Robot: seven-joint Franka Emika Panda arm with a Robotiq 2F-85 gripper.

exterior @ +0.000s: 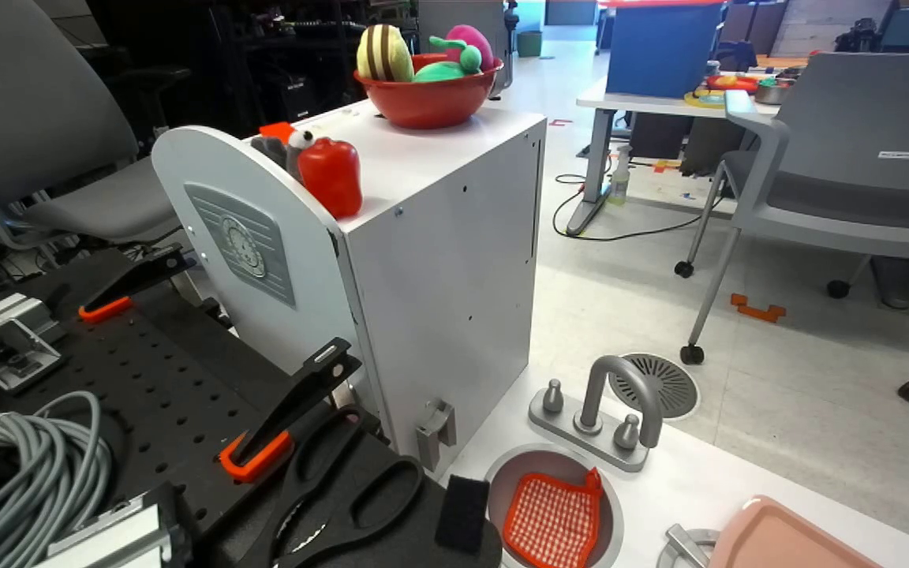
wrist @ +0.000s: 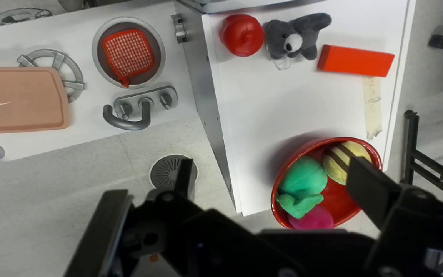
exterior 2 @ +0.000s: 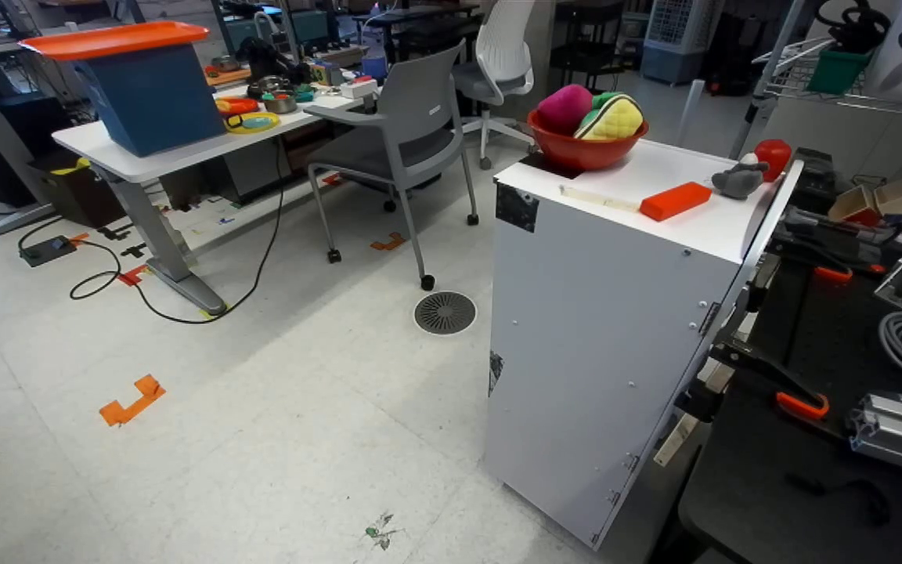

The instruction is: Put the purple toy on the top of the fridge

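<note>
On top of the fridge (exterior 2: 592, 329) stands the bowl (exterior 2: 588, 155), and inside it are the purple toy (exterior 2: 564, 108), a striped toy (exterior: 385, 54) and a green toy (wrist: 304, 179). The wrist view looks down on all three, the purple one low in that view, beside the green. In an exterior view the sink (exterior: 609, 521) holds a strainer (exterior: 557, 521), as it does in the wrist view. Both exterior views show a bin (exterior 2: 157, 102) on a desk (exterior 2: 87, 141). Also on the fridge, a plush (wrist: 292, 36) sits just beside a pepper (wrist: 242, 35). A block (exterior: 277, 130) shows only partly in an exterior view, but whole in the wrist view. Only the wrist view shows the gripper (wrist: 240, 188), its fingers (wrist: 375, 192) wide apart.
</note>
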